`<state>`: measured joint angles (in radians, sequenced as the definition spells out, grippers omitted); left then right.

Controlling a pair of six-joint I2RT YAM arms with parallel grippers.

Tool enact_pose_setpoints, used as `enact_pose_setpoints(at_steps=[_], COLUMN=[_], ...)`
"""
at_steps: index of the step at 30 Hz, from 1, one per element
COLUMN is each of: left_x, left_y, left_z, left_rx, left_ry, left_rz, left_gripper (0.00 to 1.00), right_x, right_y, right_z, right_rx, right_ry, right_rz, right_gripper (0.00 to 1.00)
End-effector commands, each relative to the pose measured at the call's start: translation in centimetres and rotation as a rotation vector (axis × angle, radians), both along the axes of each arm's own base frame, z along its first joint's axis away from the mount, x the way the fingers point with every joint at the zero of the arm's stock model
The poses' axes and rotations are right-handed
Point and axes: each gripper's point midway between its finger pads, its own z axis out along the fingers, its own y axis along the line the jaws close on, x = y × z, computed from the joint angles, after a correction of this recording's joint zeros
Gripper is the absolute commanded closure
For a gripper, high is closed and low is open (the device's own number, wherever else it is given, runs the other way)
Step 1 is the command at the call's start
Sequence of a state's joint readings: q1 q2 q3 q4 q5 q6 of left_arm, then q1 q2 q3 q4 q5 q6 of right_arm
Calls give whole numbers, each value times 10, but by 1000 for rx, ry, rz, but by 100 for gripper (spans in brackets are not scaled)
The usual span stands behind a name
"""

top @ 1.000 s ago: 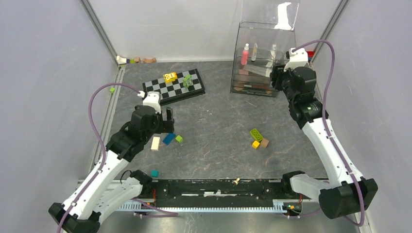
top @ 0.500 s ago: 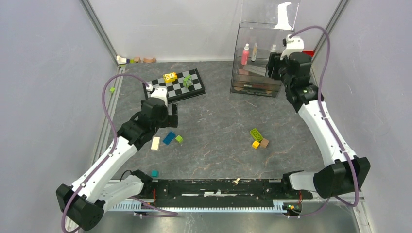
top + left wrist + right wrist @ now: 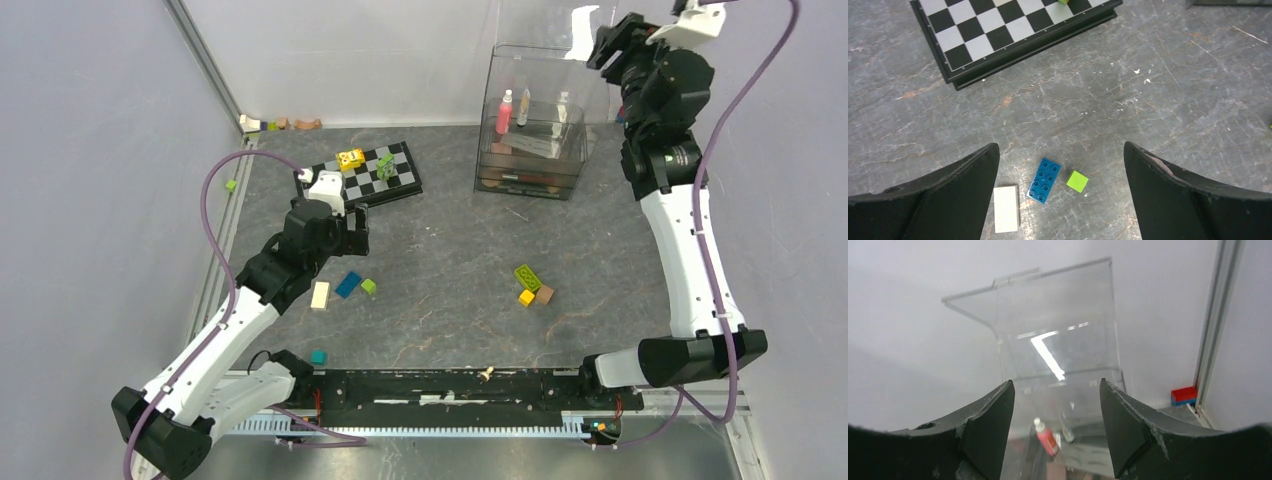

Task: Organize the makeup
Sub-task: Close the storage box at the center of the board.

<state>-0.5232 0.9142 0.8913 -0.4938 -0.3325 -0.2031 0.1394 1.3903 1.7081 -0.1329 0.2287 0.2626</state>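
Observation:
The makeup stands in a clear acrylic organizer (image 3: 533, 150) at the back right, its lid (image 3: 555, 25) raised. A pink tube (image 3: 504, 112) and a pale tube (image 3: 523, 108) stand upright in its top tray, and flat items lie in the drawers below. In the right wrist view the pink tube (image 3: 1046, 437) shows below the clear lid (image 3: 1058, 330). My right gripper (image 3: 605, 45) (image 3: 1056, 385) hangs high beside the lid, open and empty. My left gripper (image 3: 354, 235) (image 3: 1060, 147) hovers wide open over toy blocks, holding nothing.
Below the left gripper lie a blue block (image 3: 1044, 181), a green cube (image 3: 1077, 181) and a cream block (image 3: 1006, 209). A chessboard (image 3: 360, 177) carries small toys. More blocks (image 3: 530, 285) lie centre-right. A thin pale stick (image 3: 517, 214) lies before the organizer. Small peach pieces (image 3: 300, 124) sit in the back-left corner.
The right arm has risen from the organizer's front right side to lid height, its jaws a little wider. The left arm shifted slightly toward the chessboard, still open.

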Motion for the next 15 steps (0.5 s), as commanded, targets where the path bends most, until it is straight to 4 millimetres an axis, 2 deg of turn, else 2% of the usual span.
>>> enact_pose_setpoints(at_steps=[1, 5, 6, 7, 8, 9, 13, 15], left_x=[2, -3, -3, -4, -4, -4, -5, -5], left_y=[-14, -14, -13, -11, -10, -9, -11, -9], left_z=[18, 20, 19, 18, 17, 17, 18, 19], left_rx=[-62, -61, -53, -44, -39, -37, -42, -38], left_ry=[-43, -48, -51, -55, -59, -57, -55, -58], left_rz=[-61, -80, -81, -79, -76, -74, -89, -80], left_gripper=[0, 0, 0, 0, 0, 0, 0, 0], right_x=[2, 18, 25, 31, 38, 45, 61, 76], right_y=[-30, -35, -33, -22, -30, -25, -20, -25], right_z=[50, 74, 79, 83, 87, 88, 106, 109], right_rx=[137, 282, 336, 397, 451, 527, 766, 807], right_ry=[-174, -300, -333, -361, -402, -424, -549, -547], right_rz=[-95, -20, 40, 124, 165, 242, 469, 461], right_gripper=[30, 26, 26, 25, 23, 22, 2, 2])
